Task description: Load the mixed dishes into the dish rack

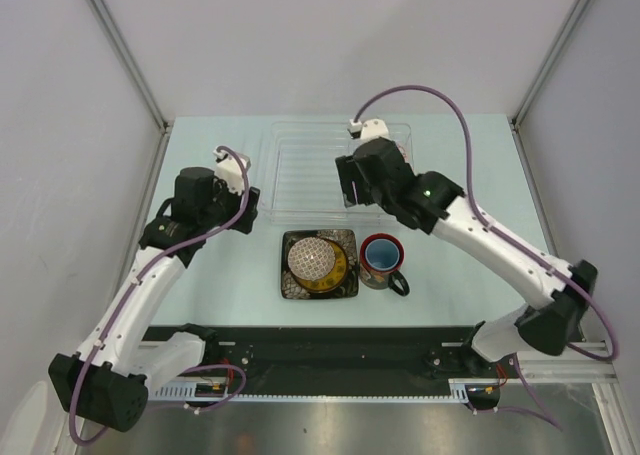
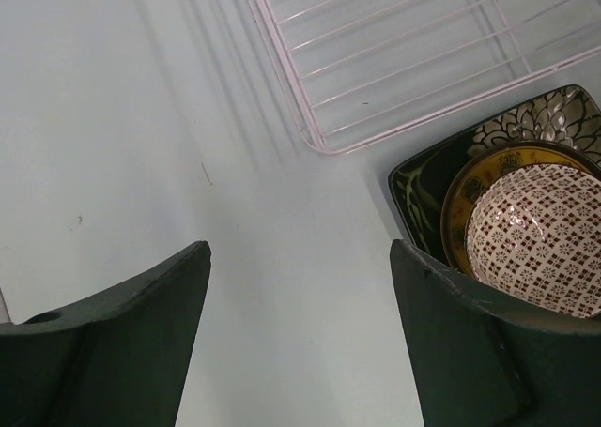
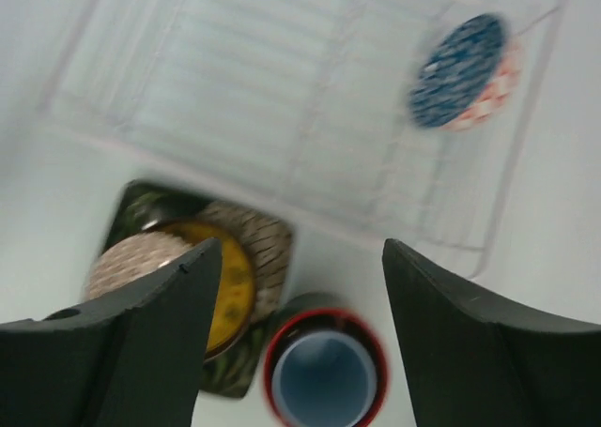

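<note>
The clear dish rack (image 1: 300,165) lies at the table's far middle. In front of it stands a dark square plate (image 1: 345,243) with a yellow plate (image 1: 339,271) on it and an upside-down mosaic bowl (image 1: 312,260) on top. The red-rimmed mug (image 1: 381,258), blue inside, stands upright just right of the stack. My right gripper (image 1: 346,190) hangs open over the rack's near right part. In its wrist view the mug (image 3: 326,375) sits below the empty jaws, and a blurred round blue dish with a red-white edge (image 3: 460,70) lies in the rack (image 3: 254,89). My left gripper (image 1: 250,210) is open, left of the stack.
In the left wrist view, the open left gripper (image 2: 300,253) hovers over bare table. The rack's near left corner (image 2: 324,141) and the stacked bowl (image 2: 540,249) are to its right. Grey walls enclose the table; a black rail runs along the near edge.
</note>
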`<act>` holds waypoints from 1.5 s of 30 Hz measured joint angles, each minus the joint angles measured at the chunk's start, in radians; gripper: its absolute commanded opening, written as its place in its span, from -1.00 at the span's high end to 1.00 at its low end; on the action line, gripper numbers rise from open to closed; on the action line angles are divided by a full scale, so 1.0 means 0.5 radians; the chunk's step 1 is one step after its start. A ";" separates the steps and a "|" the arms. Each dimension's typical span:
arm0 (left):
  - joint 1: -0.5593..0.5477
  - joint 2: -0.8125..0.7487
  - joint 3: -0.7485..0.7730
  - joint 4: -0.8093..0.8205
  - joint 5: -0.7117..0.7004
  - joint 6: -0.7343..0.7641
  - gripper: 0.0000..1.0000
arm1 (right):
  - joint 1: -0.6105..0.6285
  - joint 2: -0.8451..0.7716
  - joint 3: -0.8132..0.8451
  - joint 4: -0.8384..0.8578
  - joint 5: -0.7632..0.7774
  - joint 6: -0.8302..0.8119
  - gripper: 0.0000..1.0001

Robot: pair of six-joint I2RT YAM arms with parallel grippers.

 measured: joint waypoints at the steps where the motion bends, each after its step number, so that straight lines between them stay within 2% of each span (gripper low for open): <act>1: 0.000 -0.007 0.005 -0.008 -0.005 0.001 -0.66 | 0.014 -0.076 -0.060 -0.013 -0.101 0.068 -0.39; 4: 0.000 -0.023 0.014 -0.020 -0.006 0.000 -0.66 | 0.047 -0.194 -0.241 -0.030 -0.407 0.301 -0.34; 12: 0.000 -0.040 0.022 -0.053 -0.008 0.002 -0.65 | 0.113 0.101 -0.498 -0.030 -0.861 0.563 -0.32; 35: 0.000 -0.048 0.023 -0.053 -0.008 0.034 -0.65 | 0.079 0.477 -0.642 0.401 -0.970 0.622 -0.17; 38: 0.000 -0.048 0.023 -0.053 -0.007 0.034 -0.65 | 0.067 0.526 -0.645 0.451 -0.969 0.628 -0.06; 40: 0.000 -0.048 0.023 -0.053 -0.007 0.034 -0.65 | 0.066 0.568 -0.657 0.477 -0.970 0.634 0.14; 41: 0.000 -0.048 0.023 -0.053 -0.007 0.034 -0.65 | 0.065 0.586 -0.663 0.485 -0.968 0.632 0.28; 42: 0.000 -0.048 0.023 -0.053 -0.008 0.034 -0.65 | 0.065 0.610 -0.669 0.495 -0.969 0.638 0.56; 45: 0.000 -0.048 0.023 -0.053 -0.008 0.034 -0.65 | 0.065 0.653 -0.677 0.544 -1.005 0.655 0.93</act>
